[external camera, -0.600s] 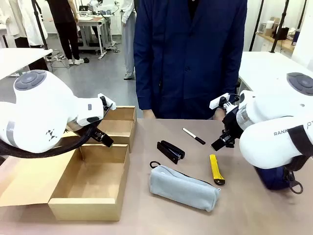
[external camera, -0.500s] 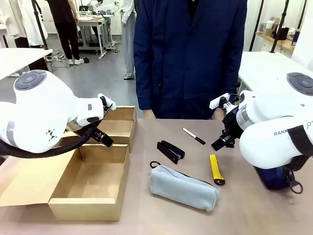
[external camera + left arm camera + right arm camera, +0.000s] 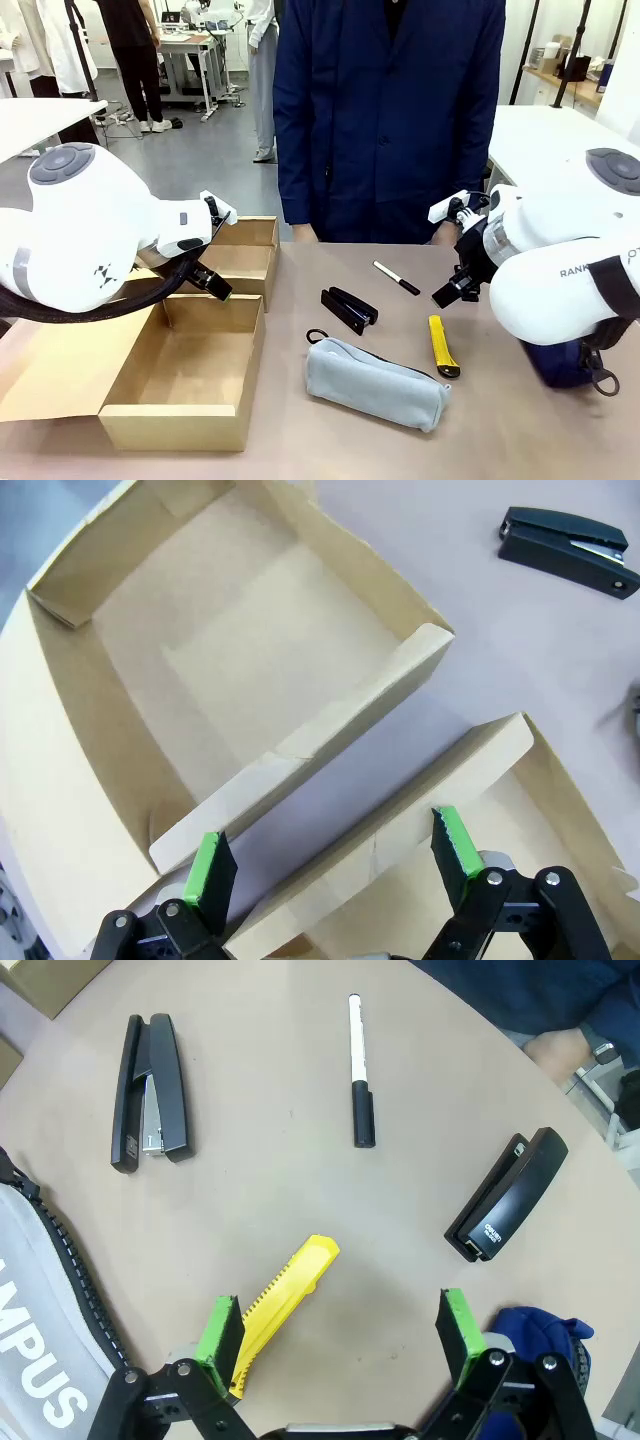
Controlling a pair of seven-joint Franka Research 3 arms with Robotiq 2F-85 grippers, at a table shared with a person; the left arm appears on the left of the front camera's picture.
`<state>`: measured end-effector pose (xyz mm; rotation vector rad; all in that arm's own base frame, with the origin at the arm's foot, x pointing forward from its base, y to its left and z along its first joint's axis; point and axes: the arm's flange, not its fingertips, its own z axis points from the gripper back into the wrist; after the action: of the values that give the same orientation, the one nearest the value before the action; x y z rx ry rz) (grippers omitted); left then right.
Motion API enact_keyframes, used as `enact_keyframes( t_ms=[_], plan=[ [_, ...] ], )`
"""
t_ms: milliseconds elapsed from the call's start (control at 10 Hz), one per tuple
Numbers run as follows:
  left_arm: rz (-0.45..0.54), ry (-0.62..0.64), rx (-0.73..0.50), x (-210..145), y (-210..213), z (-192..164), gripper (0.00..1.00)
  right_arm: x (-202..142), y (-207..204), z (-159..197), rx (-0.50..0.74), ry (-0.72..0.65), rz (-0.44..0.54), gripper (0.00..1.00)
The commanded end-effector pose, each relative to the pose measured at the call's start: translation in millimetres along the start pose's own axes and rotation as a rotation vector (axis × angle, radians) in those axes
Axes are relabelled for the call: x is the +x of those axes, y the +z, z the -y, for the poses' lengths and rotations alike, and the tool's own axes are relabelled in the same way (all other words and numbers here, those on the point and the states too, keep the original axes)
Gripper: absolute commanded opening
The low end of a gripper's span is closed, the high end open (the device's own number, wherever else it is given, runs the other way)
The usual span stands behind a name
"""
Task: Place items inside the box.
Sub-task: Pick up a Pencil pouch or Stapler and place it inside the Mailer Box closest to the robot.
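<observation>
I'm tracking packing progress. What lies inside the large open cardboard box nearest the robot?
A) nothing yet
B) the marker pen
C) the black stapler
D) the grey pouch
A: the box shows a bare cardboard floor, while the stapler, grey pouch and marker pen all lie on the table beside it.

The left arm bulks in from 9 o'clock of the front view. Its wrist is bent so that the left claw points down toward 4 o'clock. Seen from its own wrist, the jaws stand wide apart, green pads at 7 and 5 o'clock, gripping nothing. The right arm enters from 3 o'clock. The right claw is aimed toward 8 o'clock, jaws likewise spread wide and empty.
</observation>
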<state>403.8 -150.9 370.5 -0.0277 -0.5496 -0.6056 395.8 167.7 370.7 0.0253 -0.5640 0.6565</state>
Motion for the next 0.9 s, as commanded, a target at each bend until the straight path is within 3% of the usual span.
enact_keyframes(
  t_ms=[0,600,700,800],
  plan=[
    [0.0,0.0,0.0,0.0,0.0,0.0,1.0,0.0,0.1,0.1,0.0,-0.001,0.0,1.0],
    [0.0,0.0,0.0,0.0,0.0,0.0,1.0,0.0,0.0,0.0,0.0,0.0,0.0,1.0],
    [0.0,0.0,0.0,0.0,0.0,0.0,1.0,10.3,14.3,3.8,0.027,-0.04,-0.02,1.0],
    [0.054,0.017,-0.033,5.1,32.8,0.6,1.0,22.5,49.7,8.8,0.08,-0.099,0.001,1.0]
  ],
)
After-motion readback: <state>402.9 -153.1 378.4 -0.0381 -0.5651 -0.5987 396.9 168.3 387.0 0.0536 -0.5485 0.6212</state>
